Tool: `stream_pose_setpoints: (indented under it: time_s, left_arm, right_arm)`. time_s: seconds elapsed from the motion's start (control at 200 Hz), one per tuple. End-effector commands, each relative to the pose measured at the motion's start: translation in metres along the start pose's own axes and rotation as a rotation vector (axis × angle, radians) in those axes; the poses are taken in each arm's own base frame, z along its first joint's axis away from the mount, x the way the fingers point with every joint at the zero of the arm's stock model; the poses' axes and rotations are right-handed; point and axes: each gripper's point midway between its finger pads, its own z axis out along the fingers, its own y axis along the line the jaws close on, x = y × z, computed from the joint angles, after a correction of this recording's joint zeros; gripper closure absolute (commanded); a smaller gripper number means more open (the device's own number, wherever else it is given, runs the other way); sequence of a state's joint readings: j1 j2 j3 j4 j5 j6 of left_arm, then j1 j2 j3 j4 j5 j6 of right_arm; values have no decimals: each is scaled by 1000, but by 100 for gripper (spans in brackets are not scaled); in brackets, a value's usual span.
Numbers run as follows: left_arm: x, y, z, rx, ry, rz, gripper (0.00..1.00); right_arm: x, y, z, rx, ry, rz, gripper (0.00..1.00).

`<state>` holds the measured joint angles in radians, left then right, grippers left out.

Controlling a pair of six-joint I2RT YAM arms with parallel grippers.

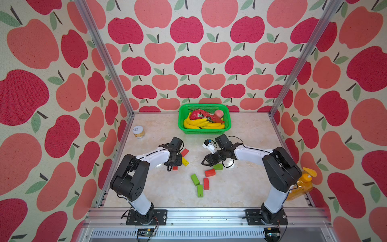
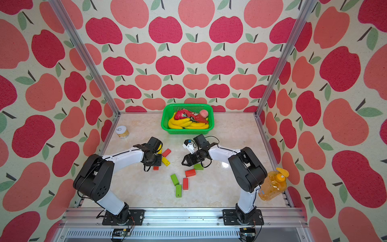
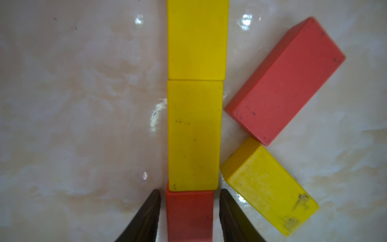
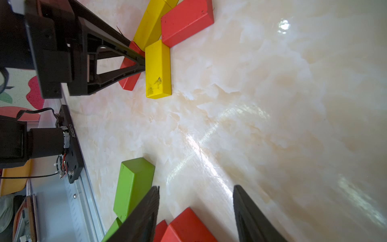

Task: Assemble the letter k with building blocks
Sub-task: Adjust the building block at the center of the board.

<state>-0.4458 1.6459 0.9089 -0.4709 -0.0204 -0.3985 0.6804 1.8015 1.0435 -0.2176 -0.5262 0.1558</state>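
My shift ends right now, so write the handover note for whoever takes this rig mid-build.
Left tool: open, straddling the red block at the stem's near end, small gaps both sides.
Right tool: open, empty.
Done: stem of two yellow blocks plus that red block; slanted red block and slanted yellow block form the K's arms.
Loose near the right tool: three green blocks, two red blocks.
Left: lift the left tool clear without nudging; perhaps snug the arms against the stem.
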Motion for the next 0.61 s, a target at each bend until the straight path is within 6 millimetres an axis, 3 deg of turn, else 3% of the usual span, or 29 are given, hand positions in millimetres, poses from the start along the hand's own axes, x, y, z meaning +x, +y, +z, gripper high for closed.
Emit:
stream_pose_setpoints:
  time_s: [0.0,0.155,0.43,0.6]
  left_arm:
    - [-2,-8,2,38,2,23,45]
    - [-8,-9,-13,47,-46,36,36]
    - [-20,-3,-67,75,-211,62,28]
    - [-16,-8,-79,139,-234,64,29]
  right_arm:
    - [0,4,2,-19,19,5,40]
    - [-4,2,-4,10,-11,-11,41]
    - [-21,18,-43,61,-213,-127,40]
    - [-17,7,-30,78,-144,-67,40]
